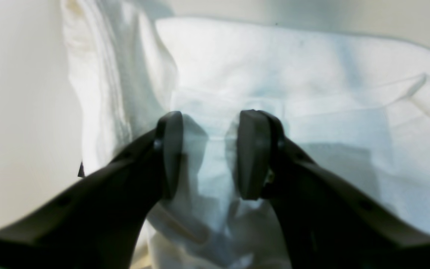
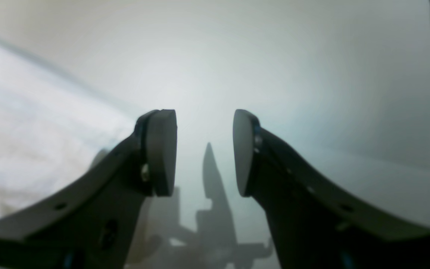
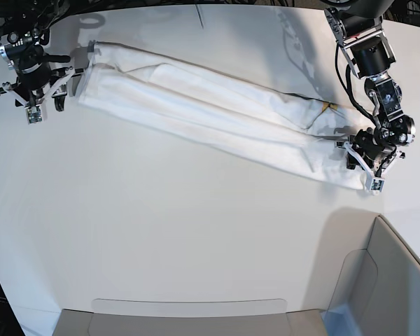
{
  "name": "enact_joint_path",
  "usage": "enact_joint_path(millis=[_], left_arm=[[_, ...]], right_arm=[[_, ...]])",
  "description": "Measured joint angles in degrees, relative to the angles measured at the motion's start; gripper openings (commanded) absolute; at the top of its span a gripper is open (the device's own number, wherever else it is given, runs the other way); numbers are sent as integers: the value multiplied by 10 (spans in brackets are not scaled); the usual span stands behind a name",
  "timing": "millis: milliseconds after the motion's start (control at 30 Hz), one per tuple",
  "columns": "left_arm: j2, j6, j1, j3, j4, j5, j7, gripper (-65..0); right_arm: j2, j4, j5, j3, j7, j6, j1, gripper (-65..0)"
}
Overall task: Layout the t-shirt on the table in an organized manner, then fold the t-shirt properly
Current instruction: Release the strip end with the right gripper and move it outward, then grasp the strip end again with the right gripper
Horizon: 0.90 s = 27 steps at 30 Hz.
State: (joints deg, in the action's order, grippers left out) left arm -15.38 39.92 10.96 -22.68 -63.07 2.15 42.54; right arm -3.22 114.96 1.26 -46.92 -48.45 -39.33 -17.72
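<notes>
The t-shirt [image 3: 217, 122] lies on the table [image 3: 161, 238] folded lengthwise into a long narrow band. Its long axis runs diagonally from the upper left of the base view down to the middle right. No print, label or writing can be read on the cloth that shows; mostly plain white fabric faces up, with a small yellow-orange patch near the right end.

At the band's lower right end the left gripper [image 3: 366, 159] hangs from an arm that comes down from the upper right corner, wrist bent toward the cloth. In its wrist view the left gripper [image 1: 209, 153] has its jaws parted with a gap between the pads, standing over the shirt's layered end; whether any fabric is pinched I cannot tell.

At the upper left end the right gripper [image 3: 45, 87] sits just beside the band's edge. In its wrist view the right gripper [image 2: 204, 151] has its jaws spread and empty over bare table, the shirt at the frame's left.
</notes>
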Motion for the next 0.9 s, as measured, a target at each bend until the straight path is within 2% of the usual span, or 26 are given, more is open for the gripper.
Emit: enact_joint_path(millis=[67, 200, 300, 367, 467, 567, 633, 733, 900], left_arm=[[0, 0, 0, 0, 0, 0, 0, -404], [0, 0, 0, 0, 0, 0, 0, -404], [0, 0, 0, 0, 0, 0, 0, -404], [0, 0, 0, 0, 0, 0, 0, -404], [0, -2, 0, 0, 0, 0, 0, -404], [0, 0, 0, 0, 1, 0, 0, -404], [0, 0, 0, 0, 1, 0, 0, -404], [0, -2, 0, 0, 1, 0, -1, -404], [0, 0, 0, 1, 1, -1, -1, -404]], right_arm=[[-7, 0, 4, 1, -19, 0, -14, -396], [-6, -3, 16, 2, -121, 0, -23, -396], [3, -3, 101, -9, -191, 0, -27, -396], [24, -4, 193, -19, -240, 0, -47, -396], [57, -14, 292, -24, -303, 0, -74, -396], [79, -13, 383, -41, -309, 0, -79, -396], [83, -12, 408, -77, -308, 0, -81, -396], [106, -13, 424, -100, -325, 0, -88, -396], [116, -70, 537, -93, -312, 0, -75, -396]])
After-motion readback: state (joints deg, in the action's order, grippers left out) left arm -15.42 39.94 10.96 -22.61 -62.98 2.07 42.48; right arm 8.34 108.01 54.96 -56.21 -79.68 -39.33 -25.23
